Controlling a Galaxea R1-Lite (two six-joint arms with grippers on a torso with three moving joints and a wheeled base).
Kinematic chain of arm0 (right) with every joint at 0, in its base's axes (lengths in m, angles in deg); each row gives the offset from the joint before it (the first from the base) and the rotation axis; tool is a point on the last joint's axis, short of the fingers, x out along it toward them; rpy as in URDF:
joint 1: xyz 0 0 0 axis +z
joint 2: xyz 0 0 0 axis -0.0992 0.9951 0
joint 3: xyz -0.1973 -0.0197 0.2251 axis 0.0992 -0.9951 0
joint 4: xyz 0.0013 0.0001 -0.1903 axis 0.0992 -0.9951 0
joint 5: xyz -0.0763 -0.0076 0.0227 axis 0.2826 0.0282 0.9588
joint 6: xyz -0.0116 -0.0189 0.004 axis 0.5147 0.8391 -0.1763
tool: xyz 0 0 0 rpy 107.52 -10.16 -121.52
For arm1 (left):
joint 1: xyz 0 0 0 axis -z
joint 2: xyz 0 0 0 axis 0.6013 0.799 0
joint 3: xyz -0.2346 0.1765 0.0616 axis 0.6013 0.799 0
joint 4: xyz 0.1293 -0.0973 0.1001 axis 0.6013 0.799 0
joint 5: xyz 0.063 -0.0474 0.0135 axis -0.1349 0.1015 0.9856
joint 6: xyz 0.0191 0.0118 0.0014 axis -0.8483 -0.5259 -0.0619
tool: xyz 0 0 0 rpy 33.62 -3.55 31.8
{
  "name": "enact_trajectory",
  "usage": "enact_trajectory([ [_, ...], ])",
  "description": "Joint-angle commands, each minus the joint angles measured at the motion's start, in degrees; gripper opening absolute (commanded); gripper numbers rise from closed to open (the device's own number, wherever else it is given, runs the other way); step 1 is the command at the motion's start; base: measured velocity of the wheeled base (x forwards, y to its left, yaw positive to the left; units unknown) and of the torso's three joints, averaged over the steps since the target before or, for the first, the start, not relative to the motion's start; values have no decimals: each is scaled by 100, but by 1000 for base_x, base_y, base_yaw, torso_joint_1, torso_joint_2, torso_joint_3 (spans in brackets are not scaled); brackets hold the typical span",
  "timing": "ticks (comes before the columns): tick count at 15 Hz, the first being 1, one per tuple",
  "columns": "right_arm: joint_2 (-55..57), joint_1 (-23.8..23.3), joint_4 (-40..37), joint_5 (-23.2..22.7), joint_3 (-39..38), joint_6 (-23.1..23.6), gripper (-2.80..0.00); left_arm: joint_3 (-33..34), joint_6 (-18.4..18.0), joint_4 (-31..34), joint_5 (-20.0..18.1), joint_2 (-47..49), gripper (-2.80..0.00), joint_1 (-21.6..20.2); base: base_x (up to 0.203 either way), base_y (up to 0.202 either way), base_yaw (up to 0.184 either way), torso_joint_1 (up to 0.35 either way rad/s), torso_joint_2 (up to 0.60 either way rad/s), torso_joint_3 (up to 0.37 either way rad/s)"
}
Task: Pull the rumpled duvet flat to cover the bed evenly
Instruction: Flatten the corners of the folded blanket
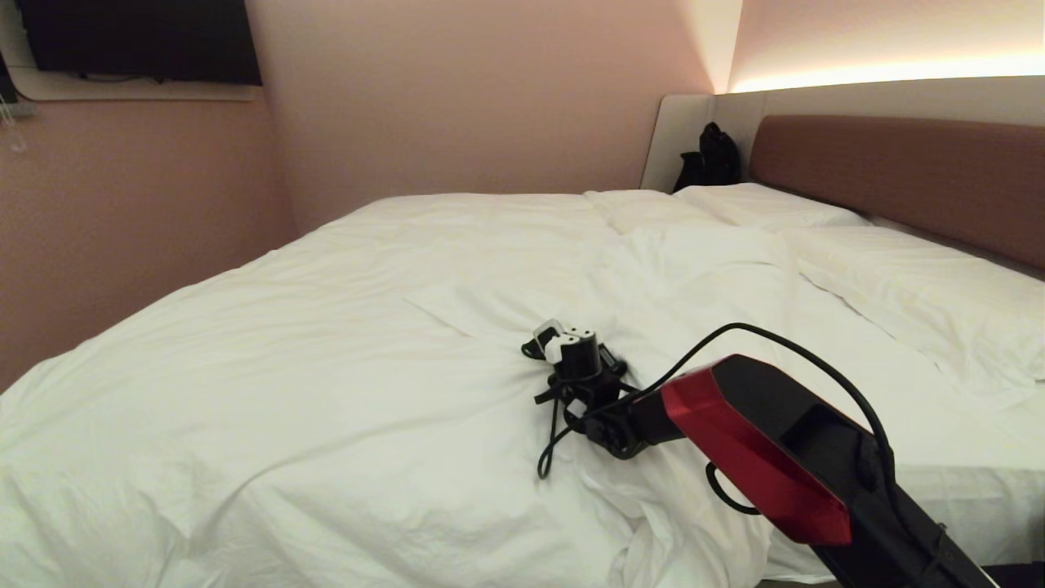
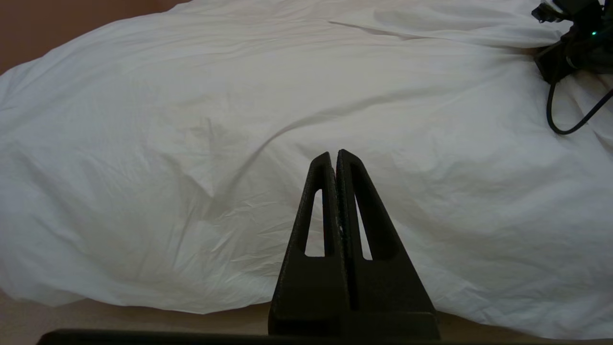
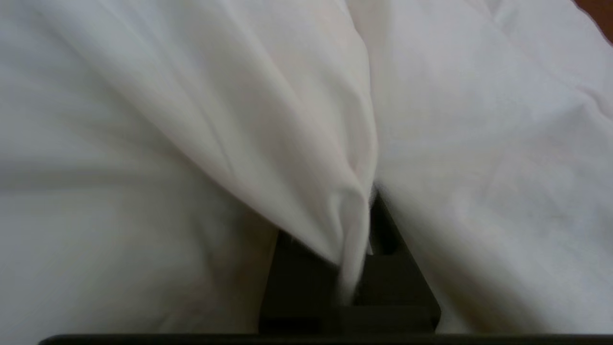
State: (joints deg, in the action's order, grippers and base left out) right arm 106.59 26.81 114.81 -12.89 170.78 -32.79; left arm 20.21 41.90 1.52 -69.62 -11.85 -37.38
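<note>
The white, puffy duvet [image 1: 326,343] lies wrinkled over most of the bed [image 1: 939,490], with folds bunched near the front edge. My right arm reaches in from the lower right, and the right gripper [image 1: 549,343] presses into the middle of the duvet. In the right wrist view a fold of the duvet [image 3: 268,143] is pinched between the shut dark fingers [image 3: 383,230], whose tips are buried in cloth. My left gripper [image 2: 335,154] is shut and empty, held low before the duvet's [image 2: 191,143] near edge. It is outside the head view.
Two flat white pillows [image 1: 922,286] [image 1: 759,204] lie along the reddish-brown headboard [image 1: 898,171]. A black bag [image 1: 710,159] sits in the far corner. A dark screen [image 1: 139,37] hangs on the pink wall at left. A black cable [image 1: 735,335] loops over my right arm.
</note>
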Motion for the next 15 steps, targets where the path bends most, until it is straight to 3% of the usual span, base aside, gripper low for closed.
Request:
enact_trajectory([
  [1,9,2,18,21,-5,18,-280,0,-2,2,0,0,-280,-2,0,0,0,0,0,0],
  [15,-219,-7,10,38,-68,-8,-280,0,-2,2,0,0,-280,-2,0,0,0,0,0,0],
])
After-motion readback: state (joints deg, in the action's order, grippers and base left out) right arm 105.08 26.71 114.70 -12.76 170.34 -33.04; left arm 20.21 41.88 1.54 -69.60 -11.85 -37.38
